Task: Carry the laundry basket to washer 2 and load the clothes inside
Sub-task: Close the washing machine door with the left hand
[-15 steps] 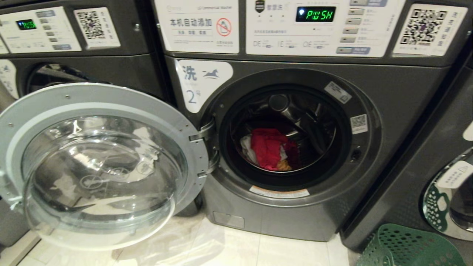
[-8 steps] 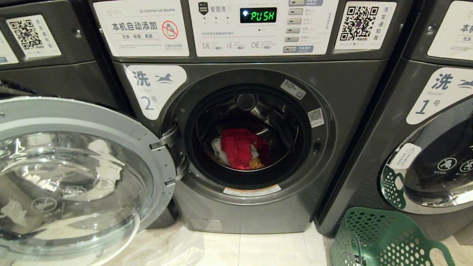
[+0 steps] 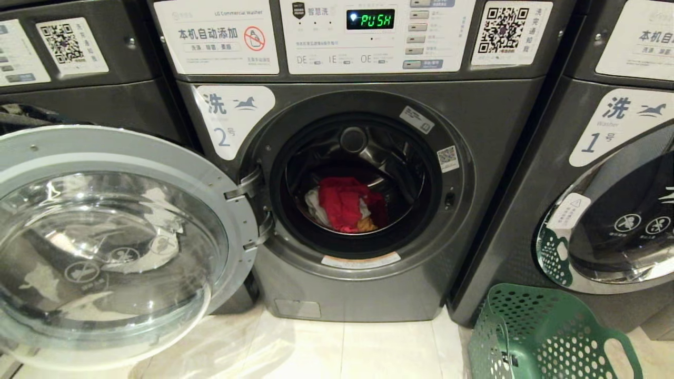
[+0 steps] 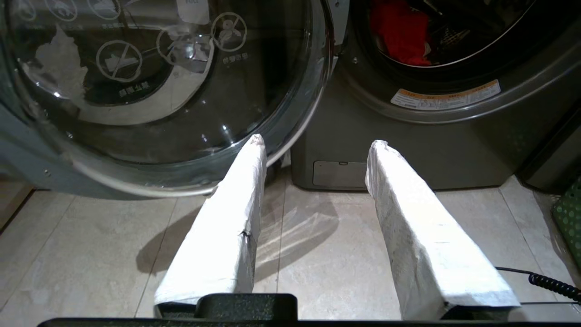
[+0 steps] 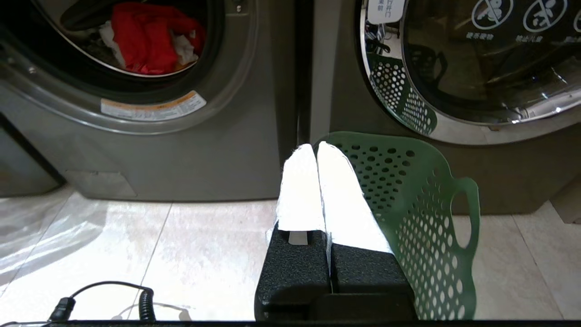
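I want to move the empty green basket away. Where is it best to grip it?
Probably the oval handle in the basket rim, taken from above: the basket stands upright beside washer 1, and the cut-out lets a claw finger through.

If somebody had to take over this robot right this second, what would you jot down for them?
Left gripper: open, empty, low over the floor before washer 2.
Right gripper: shut, empty, near the laundry basket.
The clothes lie inside washer 2's drum: red on top, white and mustard showing beneath.
The washer door stands wide open to the left.
The basket stands on the floor in front of washer 1; its inside is only partly visible.
Done: carrying and, seemingly, loading. Left: check the basket for leftovers.
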Controlling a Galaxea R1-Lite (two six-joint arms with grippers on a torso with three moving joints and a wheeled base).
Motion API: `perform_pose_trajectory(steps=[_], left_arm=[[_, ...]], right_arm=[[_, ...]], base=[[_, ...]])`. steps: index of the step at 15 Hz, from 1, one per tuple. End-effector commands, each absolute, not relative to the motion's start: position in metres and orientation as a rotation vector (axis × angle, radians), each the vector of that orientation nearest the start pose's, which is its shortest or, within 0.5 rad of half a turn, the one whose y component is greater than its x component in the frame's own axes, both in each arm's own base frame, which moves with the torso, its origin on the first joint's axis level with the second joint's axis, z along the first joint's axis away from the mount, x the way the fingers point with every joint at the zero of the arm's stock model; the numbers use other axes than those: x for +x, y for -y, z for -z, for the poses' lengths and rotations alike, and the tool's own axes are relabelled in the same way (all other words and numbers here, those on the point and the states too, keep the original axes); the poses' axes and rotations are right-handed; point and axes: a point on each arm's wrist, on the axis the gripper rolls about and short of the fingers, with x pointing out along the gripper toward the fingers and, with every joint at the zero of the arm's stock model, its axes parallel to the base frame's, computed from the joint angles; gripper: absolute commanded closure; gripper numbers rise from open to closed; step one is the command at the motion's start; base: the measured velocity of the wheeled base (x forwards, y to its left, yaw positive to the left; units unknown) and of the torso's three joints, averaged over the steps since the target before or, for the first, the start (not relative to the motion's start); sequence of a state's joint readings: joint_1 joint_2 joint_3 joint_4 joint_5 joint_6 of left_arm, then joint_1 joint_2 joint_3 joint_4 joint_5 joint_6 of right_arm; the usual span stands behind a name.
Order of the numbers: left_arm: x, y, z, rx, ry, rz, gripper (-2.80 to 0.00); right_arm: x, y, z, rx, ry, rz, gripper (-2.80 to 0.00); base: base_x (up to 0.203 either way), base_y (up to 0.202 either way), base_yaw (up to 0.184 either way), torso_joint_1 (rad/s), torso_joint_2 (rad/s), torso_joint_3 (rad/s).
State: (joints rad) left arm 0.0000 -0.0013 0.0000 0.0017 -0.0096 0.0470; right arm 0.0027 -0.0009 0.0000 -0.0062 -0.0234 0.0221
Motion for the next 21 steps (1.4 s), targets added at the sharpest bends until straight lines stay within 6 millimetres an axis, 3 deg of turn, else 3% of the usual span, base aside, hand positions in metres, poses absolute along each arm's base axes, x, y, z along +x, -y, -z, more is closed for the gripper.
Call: perform_pose_trajectory(steps=[1,5,11,12,13,15,17,19,21], left_arm=[[-0.023,0.000,-0.075,0.048,-0.001,0.009,0.00],[-0.023,0.000,-0.075,0.046,-0.004,0.009,0.00],[-0.023,0.000,-0.076,0.035,0.002,0.008,0.00],[-0.025,0.000,-0.084,0.047,0.041,0.006,0.00],[-0.030,0.000,-0.101,0.052,0.102,0.004,0.00],[-0.045,0.000,-0.156,0.086,0.215,-0.011,0.00],[-0.033,-0.001,-0.215,0.120,0.192,-0.061,0.00],[0.013,-0.003,-0.271,0.123,0.094,-0.160,0.00],[0.075,-0.006,-0.314,0.071,0.016,-0.251,0.00]], right_arm=[[-0.023,0.001,-0.076,0.020,0.005,0.020,0.00],[-0.023,0.001,-0.076,0.020,0.008,0.018,0.00],[-0.023,0.001,-0.076,0.020,0.008,0.018,0.00],[-0.023,0.001,-0.076,0.020,0.008,0.018,0.00],[-0.023,0.001,-0.076,0.020,0.008,0.018,0.00],[-0.023,0.001,-0.076,0.020,0.008,0.018,0.00],[-0.023,0.001,-0.076,0.020,0.008,0.018,0.00],[-0.023,0.001,-0.076,0.026,0.008,0.020,0.00],[-0.023,0.001,-0.076,0.026,0.008,0.020,0.00]], base=[[-0.195,0.000,0.001,0.006,0.01,-0.002],[-0.150,0.000,0.003,0.000,0.00,0.006],[0.000,0.000,0.000,0.000,0.00,0.000],[0.000,0.000,0.000,0.000,0.00,0.000],[0.000,0.000,0.000,0.000,0.00,0.000],[0.000,0.000,0.000,0.000,0.00,0.000],[0.000,0.000,0.000,0.000,0.00,0.000],[0.000,0.000,0.000,0.000,0.00,0.000],[0.000,0.000,0.000,0.000,0.00,0.000]])
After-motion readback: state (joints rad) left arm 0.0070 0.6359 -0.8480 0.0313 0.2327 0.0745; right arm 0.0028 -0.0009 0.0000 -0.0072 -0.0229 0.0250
